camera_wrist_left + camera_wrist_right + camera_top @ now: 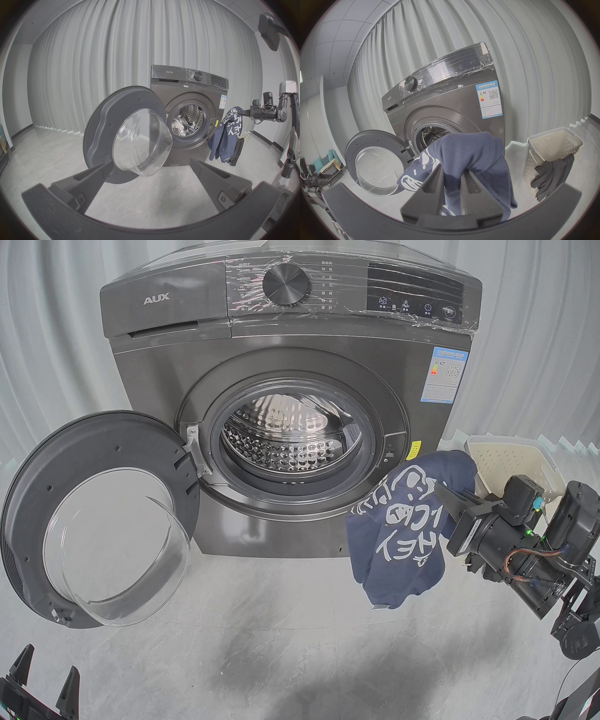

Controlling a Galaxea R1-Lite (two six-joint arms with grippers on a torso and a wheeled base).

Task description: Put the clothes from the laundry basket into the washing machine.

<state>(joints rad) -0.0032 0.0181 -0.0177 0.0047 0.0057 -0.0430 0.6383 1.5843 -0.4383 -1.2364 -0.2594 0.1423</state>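
- Since the stainless steel drum [289,435] of the grey front-loading washing machine [187,365] looks bare as far as I can see into it, I judge the job to be at its start: nothing is loaded yet.
- My right gripper [453,176] is clamped on a navy blue T-shirt with white print [400,524], which hangs in the air in front of the machine's lower right corner, between the porthole and the basket.
- The round grey door with its clear glass bowl [94,521] stands wide open on the left, so the way in is free.
- The cream perforated plastic laundry basket [556,143] sits on the floor to the right of the machine, with a dark grey garment [550,178] draped over its rim. That one is left to do.
- My left gripper [44,677] sits low near the door, fingers spread and holding nothing.
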